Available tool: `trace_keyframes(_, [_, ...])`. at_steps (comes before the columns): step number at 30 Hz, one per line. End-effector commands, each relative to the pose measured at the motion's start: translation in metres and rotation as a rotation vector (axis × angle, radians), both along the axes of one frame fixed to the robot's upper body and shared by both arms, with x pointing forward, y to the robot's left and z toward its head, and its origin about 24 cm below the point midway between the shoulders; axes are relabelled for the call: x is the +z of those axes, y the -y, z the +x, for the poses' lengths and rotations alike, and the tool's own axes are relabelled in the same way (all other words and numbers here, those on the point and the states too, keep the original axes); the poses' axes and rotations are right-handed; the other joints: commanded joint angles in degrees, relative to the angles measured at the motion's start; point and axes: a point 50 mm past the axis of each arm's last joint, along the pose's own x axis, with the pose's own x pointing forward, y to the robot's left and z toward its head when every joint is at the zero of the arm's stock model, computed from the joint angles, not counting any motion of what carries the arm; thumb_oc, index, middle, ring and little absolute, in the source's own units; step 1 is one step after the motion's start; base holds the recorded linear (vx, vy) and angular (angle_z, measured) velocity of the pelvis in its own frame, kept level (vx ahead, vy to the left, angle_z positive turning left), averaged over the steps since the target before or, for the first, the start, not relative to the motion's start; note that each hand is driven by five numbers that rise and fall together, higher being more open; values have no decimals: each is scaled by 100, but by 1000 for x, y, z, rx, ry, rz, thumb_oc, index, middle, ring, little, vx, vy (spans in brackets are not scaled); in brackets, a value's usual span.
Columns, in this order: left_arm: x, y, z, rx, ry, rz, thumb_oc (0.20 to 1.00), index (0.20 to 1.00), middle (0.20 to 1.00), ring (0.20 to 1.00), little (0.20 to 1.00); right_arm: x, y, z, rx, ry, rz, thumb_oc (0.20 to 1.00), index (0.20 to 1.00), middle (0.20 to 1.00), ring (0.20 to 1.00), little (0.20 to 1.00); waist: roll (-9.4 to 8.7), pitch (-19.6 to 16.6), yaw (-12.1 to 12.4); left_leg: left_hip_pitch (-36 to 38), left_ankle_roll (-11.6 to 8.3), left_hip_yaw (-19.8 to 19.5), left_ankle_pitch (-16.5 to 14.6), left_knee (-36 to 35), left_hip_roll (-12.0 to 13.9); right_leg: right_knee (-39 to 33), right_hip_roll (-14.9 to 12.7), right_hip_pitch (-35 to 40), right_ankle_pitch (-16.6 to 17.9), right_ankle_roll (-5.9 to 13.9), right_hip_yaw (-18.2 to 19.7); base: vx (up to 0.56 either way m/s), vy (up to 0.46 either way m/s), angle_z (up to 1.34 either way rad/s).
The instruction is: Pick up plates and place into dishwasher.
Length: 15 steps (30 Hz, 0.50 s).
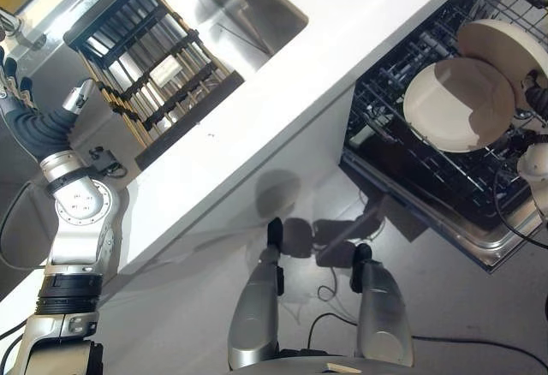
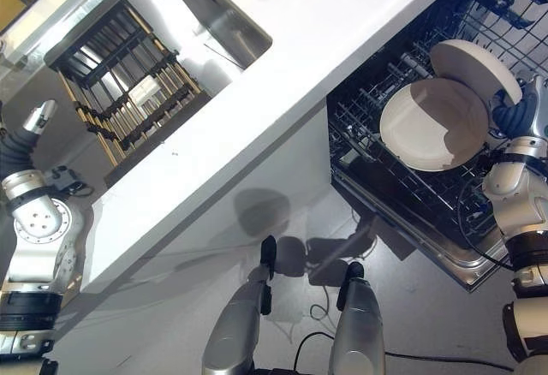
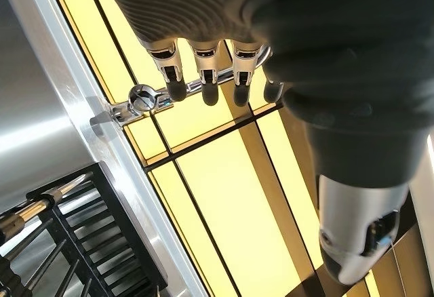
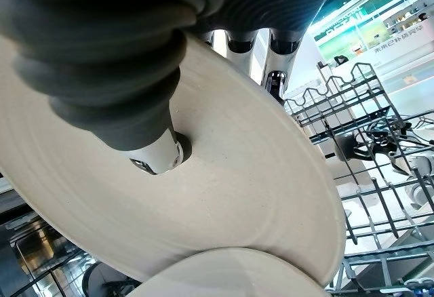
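Right wrist view: right hand (image 4: 135, 93) pinching plate (image 4: 224, 195).

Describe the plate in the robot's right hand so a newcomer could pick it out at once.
Find the open dishwasher rack below the white counter. Two cream plates sit over its black wires. The held plate is the farther one, tilted on edge and pinched by the right hand; the other plate stands free in the rack.

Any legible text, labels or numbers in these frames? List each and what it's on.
None can be read.
Signs in the background past the dishwasher rack, right wrist view: print too small and blurred.
The plate in the right hand, the second plate and the dish rack: no markings visible.
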Motion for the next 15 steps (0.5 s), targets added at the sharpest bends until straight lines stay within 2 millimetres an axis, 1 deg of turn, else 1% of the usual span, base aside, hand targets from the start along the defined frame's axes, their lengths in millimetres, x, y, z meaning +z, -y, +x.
trace_keyframes(1, [11, -6, -2, 6, 53, 49, 1000, 1000, 1000, 1000, 1000, 4, -13, 4, 45, 123, 76, 200, 200, 200, 200, 200, -515, -135, -19, 22, 35, -52, -568, 488, 288, -1769, -204, 580, 951, 357, 514, 75, -60, 4])
trace_keyframes(6, [9, -8, -3, 4, 36, 66, 1000, 1000, 1000, 1000, 1000, 3, -9, -4, 38, 182, 109, 200, 200, 200, 200, 200, -609, -210, -5, 62, 8, -81, -606, 556, 345, -1822, -181, 710, 956, 356, 496, 64, -60, 8])
trace_keyframes(9, [8, -8, -2, 5, 28, 70, 1000, 1000, 1000, 1000, 1000, 9, -11, -4, 53, 222, 127, 200, 200, 200, 200, 200, -619, -208, -15, 26, 5, -112, -623, 614, 347, -1799, -156, 699, 948, 358, 519, 25, -39, 2])
trace_keyframes(15, [10, -6, 1, 7, 26, 87, 1000, 1000, 1000, 1000, 1000, 15, -18, -1, 70, 222, 127, 200, 200, 200, 200, 200, -594, -115, -41, -124, 22, -116, -608, 682, 322, -1737, -152, 553, 955, 352, 561, -9, -4, 0])
